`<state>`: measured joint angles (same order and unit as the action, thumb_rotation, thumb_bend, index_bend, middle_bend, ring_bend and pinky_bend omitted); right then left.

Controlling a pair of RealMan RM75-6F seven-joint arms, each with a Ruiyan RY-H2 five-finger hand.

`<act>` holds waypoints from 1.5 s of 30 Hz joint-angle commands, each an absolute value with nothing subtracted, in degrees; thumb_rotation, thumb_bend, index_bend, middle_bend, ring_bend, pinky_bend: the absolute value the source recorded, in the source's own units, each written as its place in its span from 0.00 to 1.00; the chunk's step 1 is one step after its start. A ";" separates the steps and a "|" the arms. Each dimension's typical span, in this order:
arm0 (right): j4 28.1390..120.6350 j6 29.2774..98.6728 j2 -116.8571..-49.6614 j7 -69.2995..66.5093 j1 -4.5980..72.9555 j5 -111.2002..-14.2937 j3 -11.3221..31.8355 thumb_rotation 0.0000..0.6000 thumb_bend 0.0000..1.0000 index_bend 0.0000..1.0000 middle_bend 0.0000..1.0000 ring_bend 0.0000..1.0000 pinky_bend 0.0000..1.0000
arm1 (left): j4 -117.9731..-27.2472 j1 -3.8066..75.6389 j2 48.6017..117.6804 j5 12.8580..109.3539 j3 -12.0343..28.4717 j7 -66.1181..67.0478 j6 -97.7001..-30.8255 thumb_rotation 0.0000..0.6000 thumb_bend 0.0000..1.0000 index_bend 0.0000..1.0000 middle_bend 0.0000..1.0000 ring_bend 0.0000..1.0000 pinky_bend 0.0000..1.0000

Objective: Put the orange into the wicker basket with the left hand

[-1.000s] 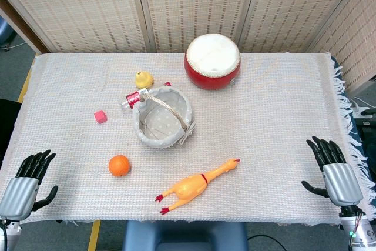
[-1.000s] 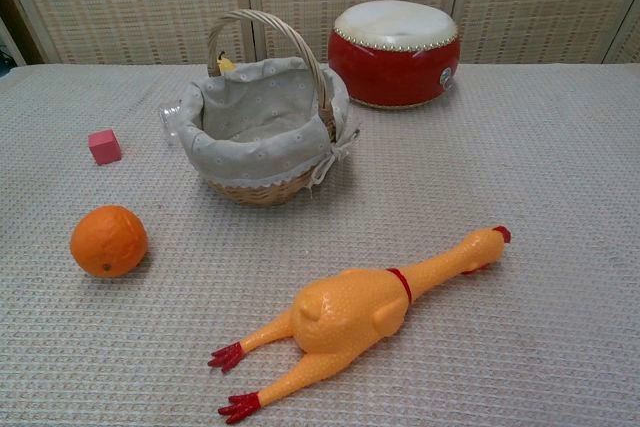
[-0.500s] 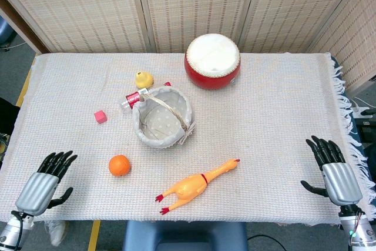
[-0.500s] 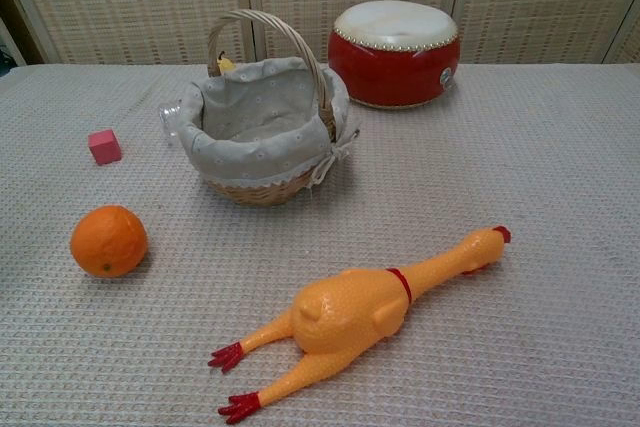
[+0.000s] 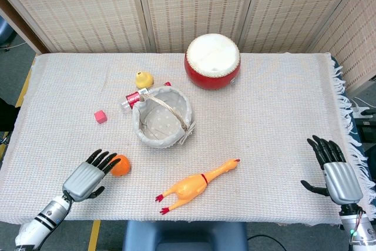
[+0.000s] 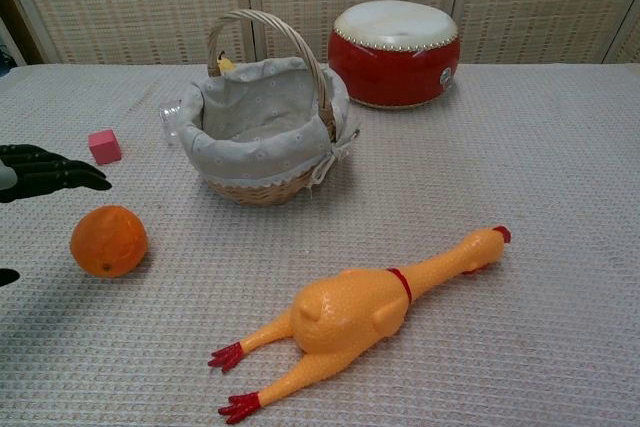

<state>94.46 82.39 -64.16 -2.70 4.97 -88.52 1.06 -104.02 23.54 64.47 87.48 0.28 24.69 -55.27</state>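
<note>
The orange lies on the cloth left of the rubber chicken. My left hand hovers just left of it, open, its black fingers spread above and beside the fruit; I cannot tell whether they touch it. The wicker basket, lined in pale cloth with its handle up, stands beyond the orange toward the table's middle and has nothing in it. My right hand hovers open at the table's right front corner, far from everything.
A rubber chicken lies in front of the basket. A red drum stands at the back. A pink cube, a small bottle with a red label and a yellow pear sit left of and behind the basket.
My left hand has moved right across the front of the table, from the left edge to right beside the orange. The orange and my right hand have stayed put.
</note>
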 commanded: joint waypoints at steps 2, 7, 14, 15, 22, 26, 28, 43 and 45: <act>94.64 82.33 -64.10 -2.82 5.02 -88.52 1.04 1.00 0.03 0.00 0.00 0.00 0.00 | -103.00 25.90 66.53 83.84 1.30 27.16 -52.42 1.00 0.33 0.00 0.00 0.00 0.04; 94.75 82.14 -64.00 -3.14 5.05 -88.04 1.22 1.00 0.03 0.00 0.00 0.00 0.00 | -101.04 27.65 68.57 80.01 1.84 28.36 -50.65 1.00 0.33 0.00 0.00 0.00 0.04; 94.96 81.90 -63.93 -3.30 5.16 -87.65 1.39 1.00 0.03 0.00 0.00 0.00 0.00 | -97.10 29.66 72.02 75.03 1.89 29.54 -48.60 1.00 0.33 0.00 0.00 0.00 0.05; 94.97 81.89 -63.92 -3.29 5.17 -87.64 1.40 1.00 0.03 0.00 0.00 0.00 0.00 | -96.66 29.81 72.44 74.57 1.78 29.63 -48.48 1.00 0.33 0.00 0.00 0.00 0.05; 95.03 81.72 -63.90 -3.48 5.22 -87.19 1.59 1.00 0.03 0.00 0.00 0.00 0.00 | -95.54 30.30 74.58 74.68 0.50 28.74 -49.25 1.00 0.33 0.00 0.00 0.00 0.07; 95.10 81.72 -63.92 -3.41 5.23 -87.12 1.64 1.00 0.03 0.00 0.00 0.00 0.00 | -95.21 30.27 75.24 75.41 0.29 28.17 -50.19 1.00 0.37 0.02 0.00 0.02 0.15; 95.18 81.71 -63.98 -3.31 5.21 -87.15 1.58 1.00 0.03 0.00 0.00 0.00 0.00 | -94.87 29.94 76.15 76.00 0.42 27.60 -51.84 1.00 0.43 0.13 0.09 0.11 0.30; 95.13 82.57 -63.85 -3.51 4.77 -87.88 1.30 1.00 0.03 0.00 0.00 0.00 0.00 | -95.04 25.81 75.06 81.01 1.31 23.19 -64.88 1.00 0.65 0.71 0.71 0.69 0.83; 95.11 82.61 -63.81 -3.62 4.76 -87.91 1.31 1.00 0.03 0.00 0.00 0.00 0.00 | -96.66 25.33 73.28 81.31 1.88 22.94 -66.56 1.00 0.65 0.71 0.71 0.69 0.83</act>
